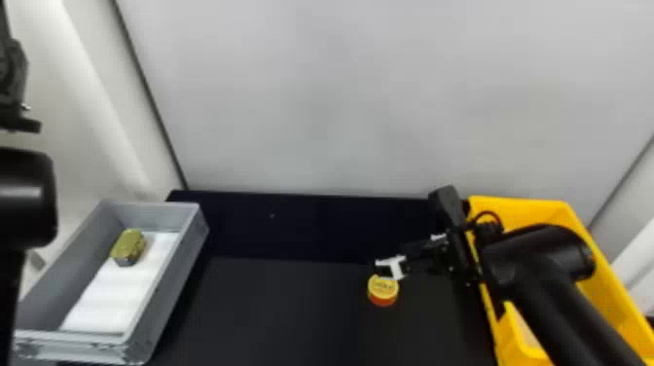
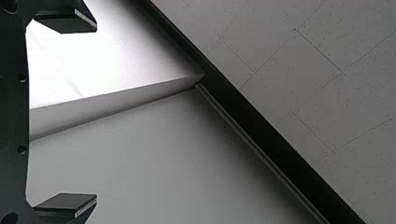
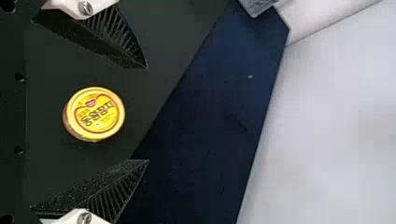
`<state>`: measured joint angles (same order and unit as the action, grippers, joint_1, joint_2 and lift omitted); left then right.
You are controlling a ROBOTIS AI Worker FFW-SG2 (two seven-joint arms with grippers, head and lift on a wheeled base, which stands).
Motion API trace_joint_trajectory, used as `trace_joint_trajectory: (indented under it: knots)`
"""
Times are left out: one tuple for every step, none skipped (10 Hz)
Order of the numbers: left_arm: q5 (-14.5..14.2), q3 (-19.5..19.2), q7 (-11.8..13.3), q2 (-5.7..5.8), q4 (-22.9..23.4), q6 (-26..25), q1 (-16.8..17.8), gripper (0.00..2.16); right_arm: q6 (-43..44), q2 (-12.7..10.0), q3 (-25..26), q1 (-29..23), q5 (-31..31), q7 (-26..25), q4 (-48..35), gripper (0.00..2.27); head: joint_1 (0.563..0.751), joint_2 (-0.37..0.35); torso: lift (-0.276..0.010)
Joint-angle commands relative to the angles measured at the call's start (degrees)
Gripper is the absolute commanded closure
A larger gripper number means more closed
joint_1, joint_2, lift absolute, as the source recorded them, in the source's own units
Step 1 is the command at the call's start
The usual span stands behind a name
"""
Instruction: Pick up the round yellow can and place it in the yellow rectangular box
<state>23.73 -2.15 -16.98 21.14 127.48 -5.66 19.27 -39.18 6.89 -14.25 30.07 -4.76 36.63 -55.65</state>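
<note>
The round yellow can (image 1: pixel 383 290) lies flat on the dark table, right of the middle in the head view. My right gripper (image 1: pixel 389 267) is just above it, its tips over the can's far edge. In the right wrist view the right gripper (image 3: pixel 147 114) is open, with the can (image 3: pixel 95 114) between its spread fingers and neither one touching it. The yellow rectangular box (image 1: pixel 540 207) stands at the right, partly behind the right arm. My left arm is parked raised at the left edge; its gripper (image 1: pixel 31 125) stands open, and the left wrist view shows the left gripper (image 2: pixel 96 114) with nothing between its fingers.
A grey bin (image 1: pixel 168 287) stands at the left, holding a gold-coloured can (image 1: pixel 129 246) and a white sheet (image 1: pixel 109 304). Dark table surface (image 1: pixel 282 301) lies between the bin and the yellow can. A pale wall (image 1: pixel 316 97) rises behind the table.
</note>
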Motion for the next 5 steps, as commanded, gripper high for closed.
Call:
trace_joint_trajectory:
  knots:
    - [-0.1,0.6,-0.1,-0.65,-1.0,1.2,0.7,0.01,1.0,-1.3,0.0,0.8,-2.6,-0.6,3.9,0.00,0.663,0.054,-0.010]
    - [-0.1,0.6,-0.2,-0.65,-1.2,1.4,0.9,0.01,2.0,-1.4,-0.7,1.4,-3.2,-0.7,5.2,0.00,0.663,0.054,-0.010]
    - [-0.2,0.8,-0.3,-0.74,-1.4,1.6,0.9,0.01,3.0,-1.6,-1.0,1.8,-3.3,-0.7,7.1,0.00,0.663,0.054,-0.010]
    - [-0.2,1.0,-0.4,-0.74,-1.5,1.8,0.9,0.01,3.8,-2.2,-0.7,1.9,-3.2,-0.7,8.4,0.00,0.663,0.054,-0.010]
    - [-0.2,0.9,-0.5,-0.83,-1.5,1.9,0.9,0.01,4.9,-3.0,-1.0,1.9,-3.1,-0.7,9.4,0.01,0.663,0.054,-0.010]
